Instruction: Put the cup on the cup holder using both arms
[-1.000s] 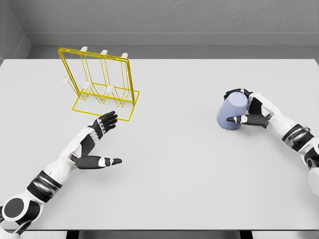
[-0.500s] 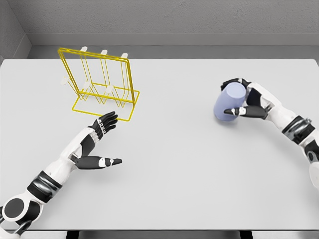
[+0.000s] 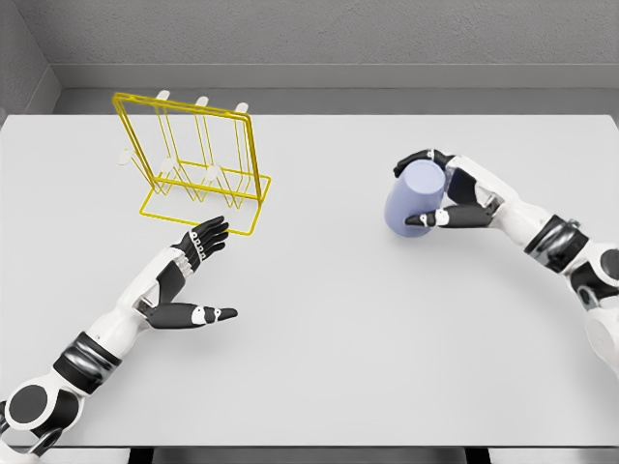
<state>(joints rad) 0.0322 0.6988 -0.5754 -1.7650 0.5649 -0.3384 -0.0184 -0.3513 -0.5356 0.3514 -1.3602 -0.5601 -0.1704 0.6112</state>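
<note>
The right robot hand [image 3: 440, 193] covered the far side of the pale blue plastic cup [image 3: 410, 197], so its palm contact stayed unseen. The left white arm ran off the bottom left corner of the view, the right one off the right edge. The flat grey tabletop [image 3: 329, 329] was cut at both sides. The white pegs on the yellow wire cup holder [image 3: 196, 159] were small but visible.

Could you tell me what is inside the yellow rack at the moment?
The yellow rack holds only its own pale pegs; no cup hangs there. The cup sits in the right hand.
</note>
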